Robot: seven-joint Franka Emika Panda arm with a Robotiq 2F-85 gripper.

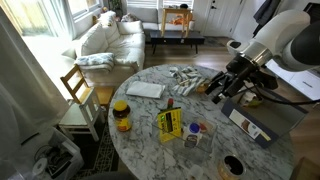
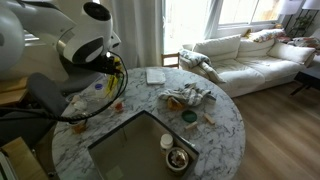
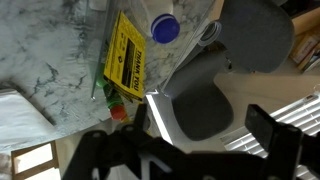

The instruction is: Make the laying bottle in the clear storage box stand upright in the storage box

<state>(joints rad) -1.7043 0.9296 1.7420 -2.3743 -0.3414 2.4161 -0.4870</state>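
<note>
The clear storage box (image 1: 197, 131) sits on the marble table, with the yellow packet (image 1: 170, 124) and a blue round cap in it. In the wrist view the box (image 3: 200, 32) is at the top edge, beside the blue cap (image 3: 165, 28). A small pale item by the box (image 1: 190, 141) may be the laying bottle; I cannot tell. My gripper (image 1: 217, 92) hovers above the table, up and right of the box, apart from it. Its dark fingers (image 3: 205, 130) are spread and empty. In an exterior view the arm (image 2: 95, 60) partly hides the box.
An orange-yellow jar (image 1: 121, 115) and a dark red-capped bottle (image 1: 170, 103) stand near the packet. A white book (image 1: 145, 89), a crumpled cloth pile (image 1: 185, 78), a grey box (image 1: 255, 122) and a light tan cup (image 1: 232, 166) are also on the table. A wooden chair (image 1: 78, 95) stands beside it.
</note>
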